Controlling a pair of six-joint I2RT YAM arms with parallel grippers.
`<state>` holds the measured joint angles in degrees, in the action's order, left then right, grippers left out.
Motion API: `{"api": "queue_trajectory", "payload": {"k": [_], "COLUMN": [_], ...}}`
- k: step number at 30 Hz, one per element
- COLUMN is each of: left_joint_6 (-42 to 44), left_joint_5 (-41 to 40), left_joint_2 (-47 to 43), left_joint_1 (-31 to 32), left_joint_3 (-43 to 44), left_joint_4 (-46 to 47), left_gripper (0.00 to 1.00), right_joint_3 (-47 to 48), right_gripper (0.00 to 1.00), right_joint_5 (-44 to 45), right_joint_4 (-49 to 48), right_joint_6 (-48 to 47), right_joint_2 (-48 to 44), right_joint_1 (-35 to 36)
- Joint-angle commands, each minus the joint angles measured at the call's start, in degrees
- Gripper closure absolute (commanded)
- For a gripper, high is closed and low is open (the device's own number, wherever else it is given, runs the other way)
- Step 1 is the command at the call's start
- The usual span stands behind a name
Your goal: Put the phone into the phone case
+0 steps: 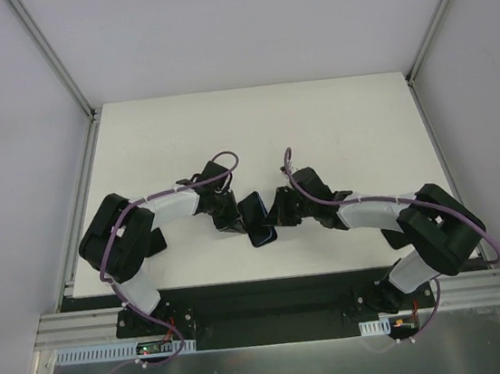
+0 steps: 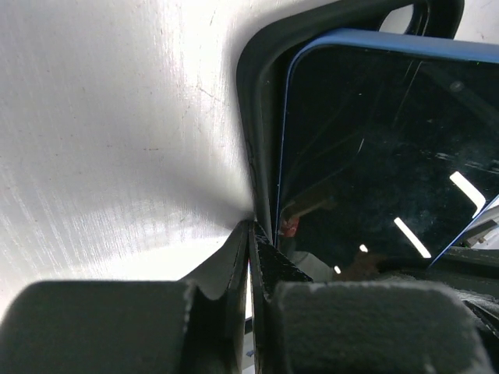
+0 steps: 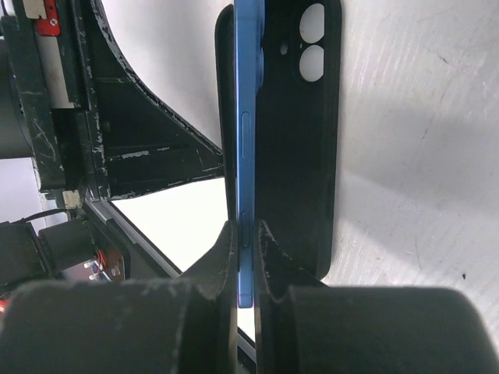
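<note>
The phone (image 2: 374,156) shows its glossy black screen with a blue rim, and its corner sits inside the rim of the black phone case (image 2: 261,117). My left gripper (image 2: 251,234) is shut on the case's side wall. In the right wrist view the phone's blue edge (image 3: 248,156) stands upright against the case (image 3: 300,140), whose camera cutouts show at the top. My right gripper (image 3: 248,249) is shut on the phone's edge. From above, both grippers, the left (image 1: 233,221) and the right (image 1: 279,213), meet over the dark phone and case (image 1: 256,215), held just above the table.
The white table (image 1: 252,132) stretches behind the arms, with grey walls and metal posts at the sides. The left gripper's black body (image 3: 132,132) is close beside the phone in the right wrist view. The arms' base rail (image 1: 265,308) runs along the near edge.
</note>
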<state>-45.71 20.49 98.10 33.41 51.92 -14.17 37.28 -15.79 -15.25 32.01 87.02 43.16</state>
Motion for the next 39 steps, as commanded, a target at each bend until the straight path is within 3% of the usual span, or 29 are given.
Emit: {"api": "queue_trajectory", "payload": {"k": [1,16,31,35,39], "left_joint_6": [-0.08,3.44,5.02,5.28,5.37], "left_joint_5": [-0.98,-9.24,-9.77,-9.5,-8.8], "left_joint_2": [1.3,3.92,7.63,6.84,4.12], "left_joint_1": [0.69,-3.96,-3.96,-3.96,-3.96], "left_joint_3": [0.2,5.38,10.22,9.69,8.38], "left_joint_4": [0.46,-4.46,-5.34,-5.43,-5.6], "left_gripper": [1.0,1.0,1.0,1.0,1.0], "right_joint_3": [-1.07,-0.46,2.19,2.36,5.52], "right_gripper": [0.98,0.98,0.98,0.93,0.81], "right_joint_5": [-0.82,-5.82,-11.28,-9.36,-4.96], "right_joint_4": [-1.81,-1.1,-0.93,0.9,10.74], "right_joint_6": [-1.95,-6.08,-9.42,-8.72,-10.47], "right_joint_2": [2.53,4.73,11.15,9.57,5.45], "right_joint_1": [0.26,0.17,0.17,0.09,0.17]}}
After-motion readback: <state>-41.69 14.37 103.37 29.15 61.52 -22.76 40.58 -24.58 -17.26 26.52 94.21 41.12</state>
